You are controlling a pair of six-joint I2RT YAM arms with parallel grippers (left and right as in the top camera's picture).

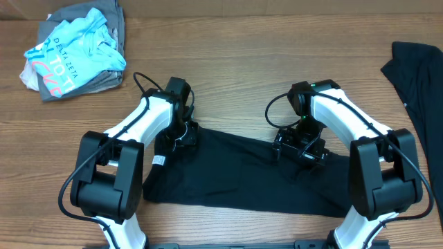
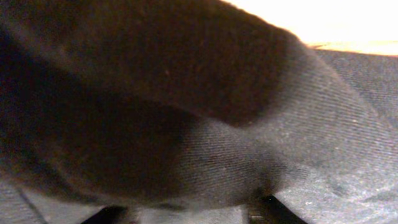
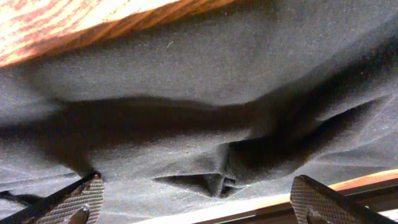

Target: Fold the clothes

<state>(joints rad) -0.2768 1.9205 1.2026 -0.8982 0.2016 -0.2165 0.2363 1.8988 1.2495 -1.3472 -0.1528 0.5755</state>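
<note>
The black T-shirt (image 1: 242, 169) lies spread across the near half of the wooden table, with a small white tag (image 1: 158, 160) at its left edge. My left gripper (image 1: 181, 135) is down on the shirt's top left edge. In the left wrist view a raised fold of the black cloth (image 2: 205, 143) fills the space between the two dark fingertips (image 2: 273, 211) of this gripper (image 2: 189, 214); how firmly they pinch it does not show. My right gripper (image 1: 299, 149) sits on the shirt's top right edge. It is open (image 3: 199, 199), its ribbed pads (image 3: 81, 199) wide apart over wrinkled cloth (image 3: 186, 99).
A pile of other clothes (image 1: 76, 48), grey and light blue with print, lies at the back left. Another black garment (image 1: 419, 76) hangs in from the right edge. Bare wood (image 1: 242, 62) lies behind the shirt.
</note>
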